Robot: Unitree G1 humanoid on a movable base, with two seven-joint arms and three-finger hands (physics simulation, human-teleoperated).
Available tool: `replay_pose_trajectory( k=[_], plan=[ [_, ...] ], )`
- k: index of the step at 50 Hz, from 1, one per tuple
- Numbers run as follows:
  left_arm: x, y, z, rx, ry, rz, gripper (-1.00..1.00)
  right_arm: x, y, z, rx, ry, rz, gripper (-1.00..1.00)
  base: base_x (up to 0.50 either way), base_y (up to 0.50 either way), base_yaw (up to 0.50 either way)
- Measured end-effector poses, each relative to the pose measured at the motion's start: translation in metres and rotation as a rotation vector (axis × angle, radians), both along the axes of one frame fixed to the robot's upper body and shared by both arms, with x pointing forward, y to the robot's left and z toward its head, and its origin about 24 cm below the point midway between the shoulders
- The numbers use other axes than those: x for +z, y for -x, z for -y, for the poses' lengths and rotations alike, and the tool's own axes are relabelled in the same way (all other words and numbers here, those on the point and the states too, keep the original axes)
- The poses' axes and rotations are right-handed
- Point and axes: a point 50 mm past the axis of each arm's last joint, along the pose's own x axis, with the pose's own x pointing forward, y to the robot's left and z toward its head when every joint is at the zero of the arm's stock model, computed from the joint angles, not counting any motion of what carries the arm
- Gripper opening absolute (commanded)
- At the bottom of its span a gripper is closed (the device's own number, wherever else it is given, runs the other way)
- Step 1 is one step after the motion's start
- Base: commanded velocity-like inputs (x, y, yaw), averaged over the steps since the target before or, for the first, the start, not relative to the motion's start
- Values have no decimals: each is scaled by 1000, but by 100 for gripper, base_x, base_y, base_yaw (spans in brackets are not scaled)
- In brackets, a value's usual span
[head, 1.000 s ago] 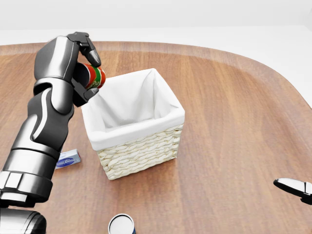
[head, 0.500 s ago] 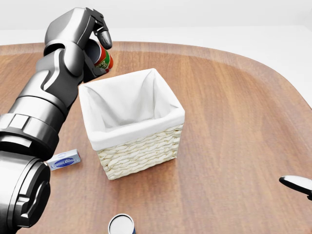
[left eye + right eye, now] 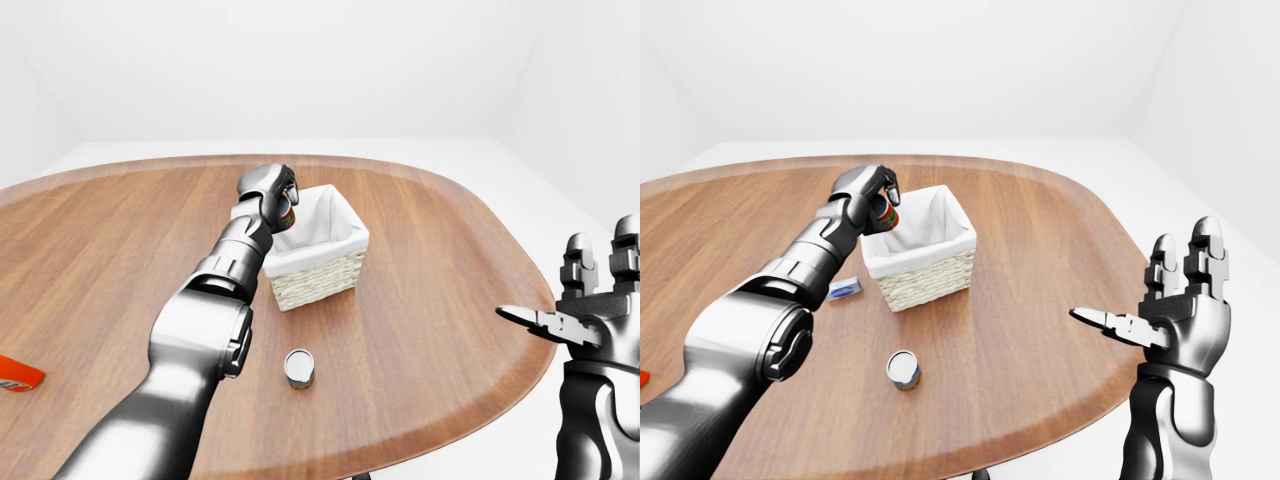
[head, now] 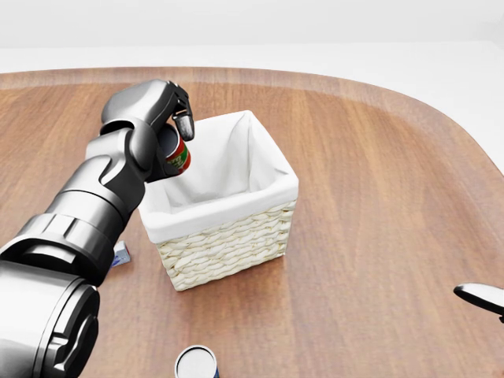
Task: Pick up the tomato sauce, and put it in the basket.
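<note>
We see the left robot hand [image 4: 161, 130] clasping the tomato sauce can [image 4: 178, 156] over the wicker basket [image 4: 228, 228] rim | we judge it rigid, smooth, fairly light, best held round its sides | right robot hand [image 3: 1185, 295] spread wide off the worktop [image 4: 378, 197].

Red-and-green tomato sauce [image 4: 178, 157], cream woven basket [image 4: 224, 244] with white lining, brown wood-grain table [image 4: 378, 205].

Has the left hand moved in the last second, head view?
Yes. The left hand, shut on the sauce can, went up, then came down and right over the basket's left rim. Basket unmoved.
</note>
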Motion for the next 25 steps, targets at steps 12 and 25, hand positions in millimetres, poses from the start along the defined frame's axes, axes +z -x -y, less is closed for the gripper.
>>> replay_pose_trajectory(
  k=[12,25],
  plan=[
    [-16,3,-2,5,-20,-34,-100,0,0,0,0,-2,1,100,0,0,0],
    [-24,4,-4,8,-34,-52,20,-1,1,1,0,-4,0,100,0,0,0]
  ],
)
